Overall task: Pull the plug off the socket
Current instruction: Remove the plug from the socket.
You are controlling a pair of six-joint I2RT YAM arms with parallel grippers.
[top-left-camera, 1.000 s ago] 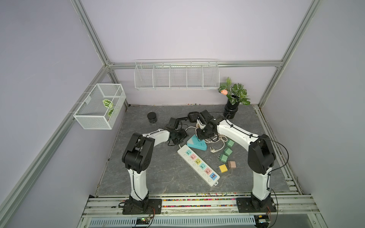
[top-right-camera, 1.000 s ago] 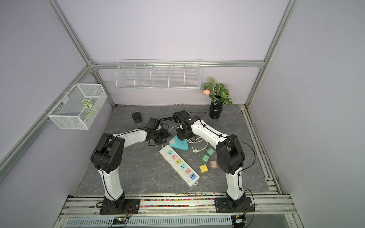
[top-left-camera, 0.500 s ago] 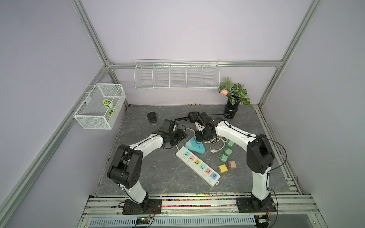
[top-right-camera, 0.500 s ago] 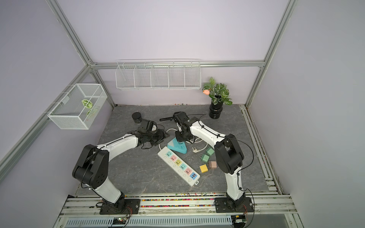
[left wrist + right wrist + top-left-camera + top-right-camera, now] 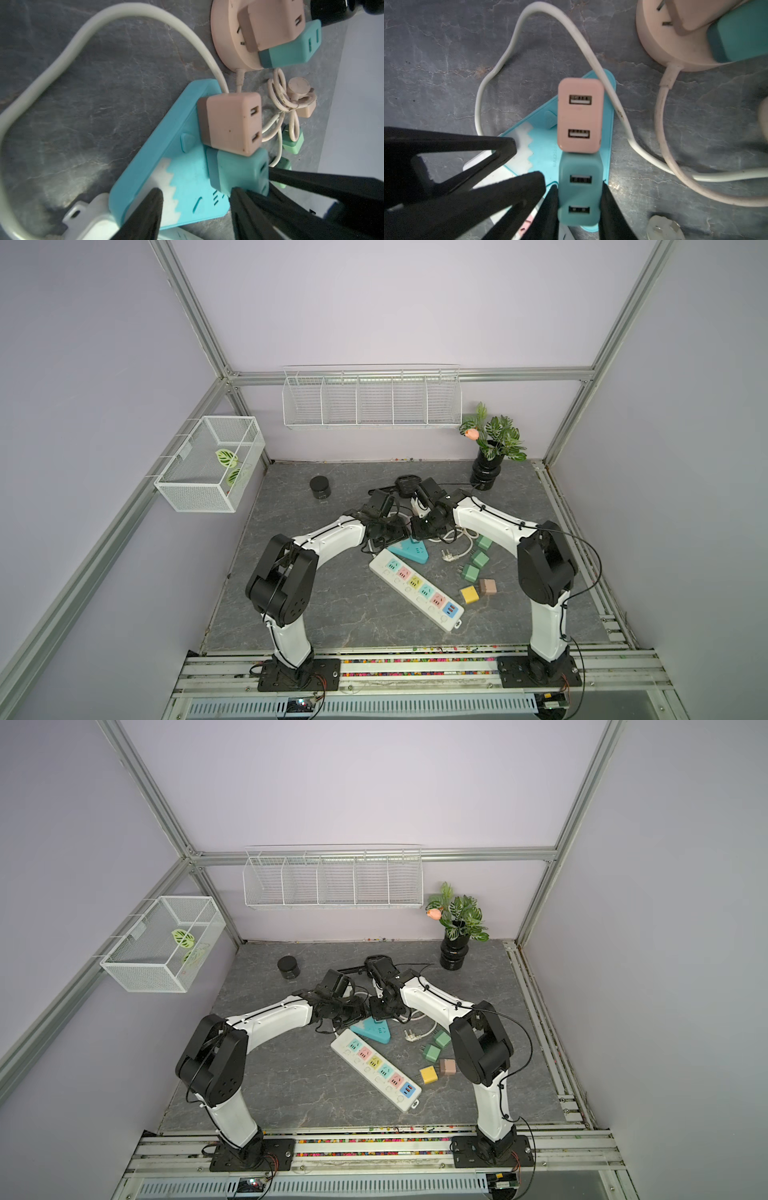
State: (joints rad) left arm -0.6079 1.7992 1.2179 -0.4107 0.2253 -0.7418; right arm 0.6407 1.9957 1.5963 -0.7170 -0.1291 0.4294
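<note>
**rigwatcher:** So where was the plug when you paused?

**me:** The teal plug (image 5: 579, 164) was seated in the triangular teal socket (image 5: 409, 549), near the middle of the table (image 5: 332, 614), a bit toward its back edge. My right gripper (image 5: 578, 193) was clenched on the plug's two sides. My left gripper (image 5: 195, 193) had its jaws spread with nothing between them, tips over the socket's face. Touching or not, I couldn't tell.

**rigwatcher:** What could've gone wrong?

**me:** If the left tips weren't really pressing down, I figured the whole socket would lift with the plug. Also the pink plug (image 5: 580, 116) sat right against the teal one, so a tilted pull could've jammed the prongs or dragged on it. And the white cord (image 5: 591, 61) ran just beside them — easy snag.
</note>
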